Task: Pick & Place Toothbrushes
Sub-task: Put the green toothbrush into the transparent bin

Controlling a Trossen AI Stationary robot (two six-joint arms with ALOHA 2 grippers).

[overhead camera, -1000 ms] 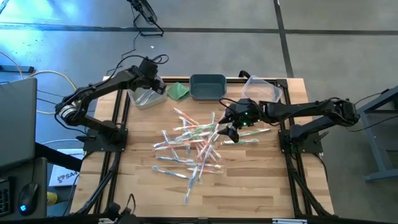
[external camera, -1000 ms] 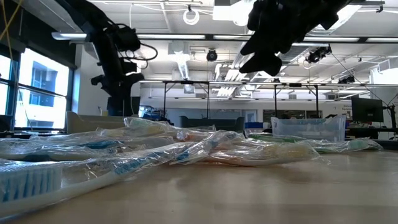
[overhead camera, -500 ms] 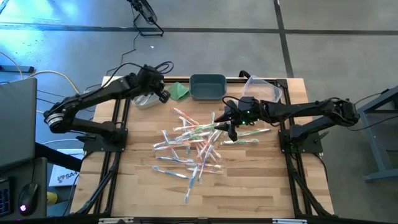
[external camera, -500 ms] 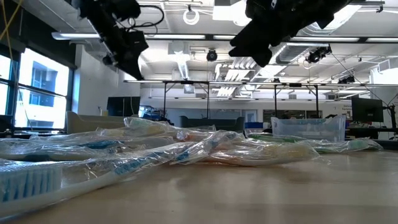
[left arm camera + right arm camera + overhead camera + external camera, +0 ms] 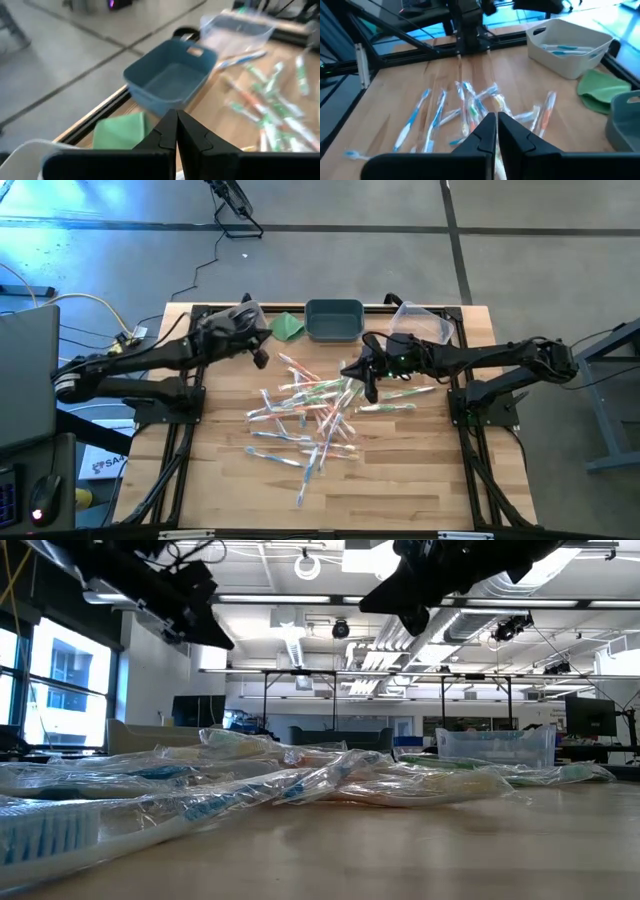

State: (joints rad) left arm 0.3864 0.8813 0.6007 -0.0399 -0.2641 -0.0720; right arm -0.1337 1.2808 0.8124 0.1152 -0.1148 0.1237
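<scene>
Pale wood planks, butcher-block pattern, make up the tabletop (image 5: 400,480), edged with black rails. Toothbrushes (image 5: 310,415) lie scattered in a loose heap mid-tabletop, each thin and sealed in clear crinkly wrap, with blue, green or pink-orange parts; from the low view the wrap glints and one white-and-blue bristle head (image 5: 45,835) sits close to the lens. A few more brushes with blue parts lie inside a white bin (image 5: 568,46), rounded rectangle, matte plastic, at the far left. Beside it a folded green cloth (image 5: 289,326), soft, then a blue-grey bin (image 5: 334,319) with smooth walls and a handle notch. A clear bin (image 5: 420,323), glossy, stands at the far right. No legible writing on any of these. Left gripper (image 5: 260,358) hangs above the tabletop just in front of the white bin, fingers (image 5: 197,137) pressed together on nothing. Right gripper (image 5: 368,390) hovers over the right edge of the heap, fingers (image 5: 515,135) also pressed together, nothing pinched between them. Both dark, angular, matte.
</scene>
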